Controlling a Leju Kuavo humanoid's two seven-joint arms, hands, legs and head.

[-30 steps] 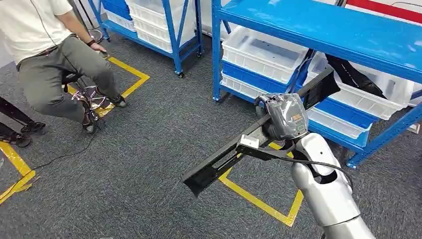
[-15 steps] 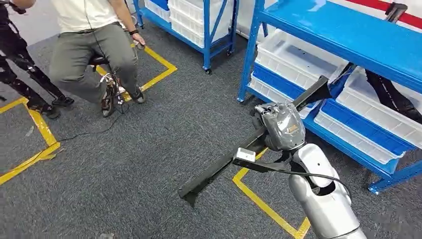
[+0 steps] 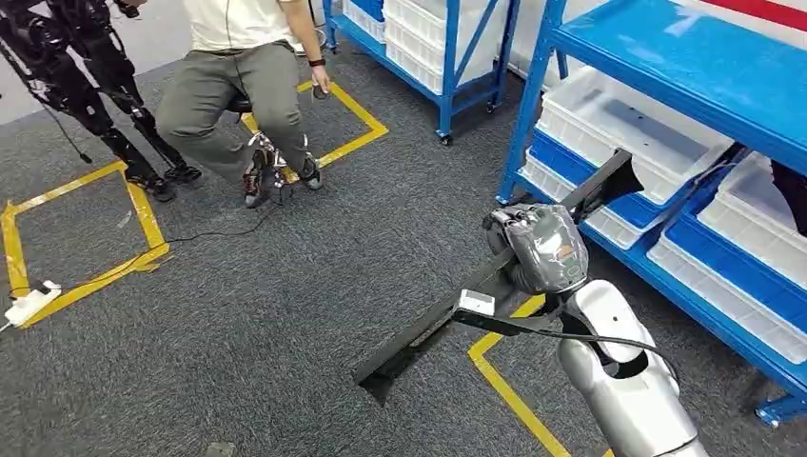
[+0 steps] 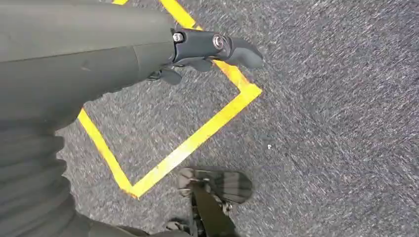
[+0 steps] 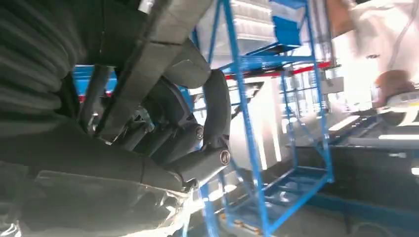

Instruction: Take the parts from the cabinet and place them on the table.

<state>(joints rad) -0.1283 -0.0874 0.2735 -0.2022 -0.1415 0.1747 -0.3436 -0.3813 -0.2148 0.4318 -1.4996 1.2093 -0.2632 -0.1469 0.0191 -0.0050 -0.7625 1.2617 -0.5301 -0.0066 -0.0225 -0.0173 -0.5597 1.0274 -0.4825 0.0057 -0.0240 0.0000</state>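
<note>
here the right hand grips a long black part near its middle, fingers wrapped round it in the right wrist view. the part is held in the air over the grey carpet, tilted, its lower end out toward the open floor and its upper end pointing at the blue cabinet, just in front of the white bins on the lower shelf. the left hand hangs over the carpet and a corner of yellow floor tape, holding nothing; its dark fingers look loosely curled, and i cannot tell whether they are apart or together. a person sits on a stool beside another yellow tape square, well apart from the robot, with a second blue rack just behind and a white power strip on the floor at the far left
</note>
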